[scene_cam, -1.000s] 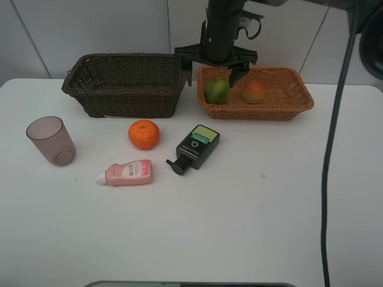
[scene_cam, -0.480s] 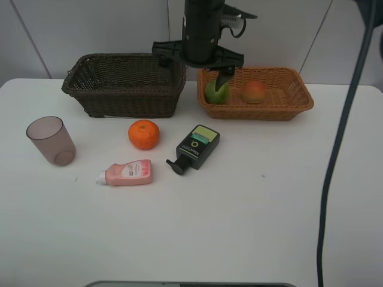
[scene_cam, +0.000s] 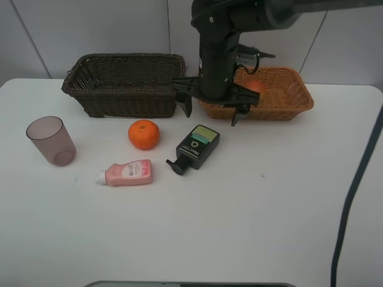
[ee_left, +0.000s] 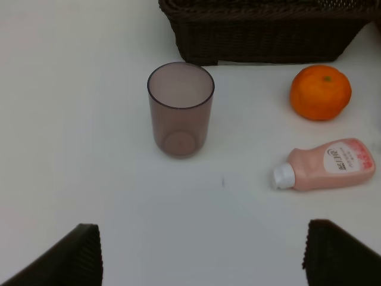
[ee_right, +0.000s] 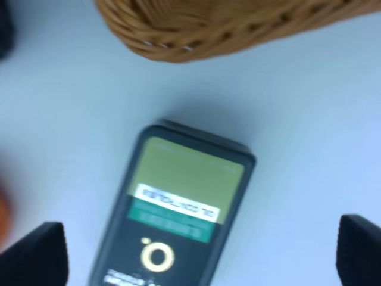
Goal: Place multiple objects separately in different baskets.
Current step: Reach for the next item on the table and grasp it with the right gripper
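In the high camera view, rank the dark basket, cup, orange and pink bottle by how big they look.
Largest to smallest:
dark basket
cup
pink bottle
orange
The last two look close.

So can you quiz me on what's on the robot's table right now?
1. True or false: the cup stands upright on the table.
2. Which thing lies right below the open right gripper? A) the orange B) the pump bottle C) the pink bottle
3. How many things lie on the table outside the dark basket and the tan basket?
Key: 1 true. 2 B. 3 four.
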Robot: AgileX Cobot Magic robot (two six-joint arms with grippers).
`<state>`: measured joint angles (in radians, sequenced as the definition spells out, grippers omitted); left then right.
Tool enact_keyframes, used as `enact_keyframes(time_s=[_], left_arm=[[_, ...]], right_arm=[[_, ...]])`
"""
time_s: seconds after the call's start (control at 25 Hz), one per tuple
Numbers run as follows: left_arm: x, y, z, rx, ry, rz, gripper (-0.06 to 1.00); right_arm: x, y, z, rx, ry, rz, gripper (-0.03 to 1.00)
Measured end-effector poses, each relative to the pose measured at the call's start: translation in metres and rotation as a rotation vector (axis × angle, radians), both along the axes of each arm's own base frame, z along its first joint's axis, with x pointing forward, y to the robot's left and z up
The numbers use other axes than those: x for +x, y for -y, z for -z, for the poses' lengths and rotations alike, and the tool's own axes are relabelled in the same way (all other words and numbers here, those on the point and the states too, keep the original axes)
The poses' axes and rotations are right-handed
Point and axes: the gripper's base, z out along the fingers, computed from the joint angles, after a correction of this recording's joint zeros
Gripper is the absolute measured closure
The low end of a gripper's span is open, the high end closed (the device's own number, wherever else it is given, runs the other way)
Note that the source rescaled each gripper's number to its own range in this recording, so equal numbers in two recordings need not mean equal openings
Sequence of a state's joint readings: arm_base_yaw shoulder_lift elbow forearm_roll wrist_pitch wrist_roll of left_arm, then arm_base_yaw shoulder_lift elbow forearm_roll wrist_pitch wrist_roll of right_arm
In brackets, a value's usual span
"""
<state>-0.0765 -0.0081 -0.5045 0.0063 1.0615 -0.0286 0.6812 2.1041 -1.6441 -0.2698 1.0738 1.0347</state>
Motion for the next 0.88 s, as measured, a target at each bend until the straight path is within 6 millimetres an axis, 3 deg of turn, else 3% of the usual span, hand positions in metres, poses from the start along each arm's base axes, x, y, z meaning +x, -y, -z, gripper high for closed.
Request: enact_keyframes(time_s=[0.16, 0.48, 0.72, 0.88], left_arm=[[0.000, 0.000, 0.000, 0.000, 0.000, 0.000, 0.13], [0.000, 0.000, 0.000, 0.000, 0.000, 0.000, 0.13], [0.000, 0.000, 0.000, 0.000, 0.000, 0.000, 0.13], [0.000, 0.000, 0.000, 0.000, 0.000, 0.000, 0.13]], right_arm=[[-0.005, 0.002, 0.016, 0.020, -0.002, 0.055, -0.03], [-0.009, -0.015, 0.024, 0.105, 0.048, 0.104, -0.03], [-0.012, -0.016, 0.046, 0.062, -0.006, 0.134, -0.03], [-0.011, -0.016, 0.048, 0.068, 0.004, 0.145, -0.03]])
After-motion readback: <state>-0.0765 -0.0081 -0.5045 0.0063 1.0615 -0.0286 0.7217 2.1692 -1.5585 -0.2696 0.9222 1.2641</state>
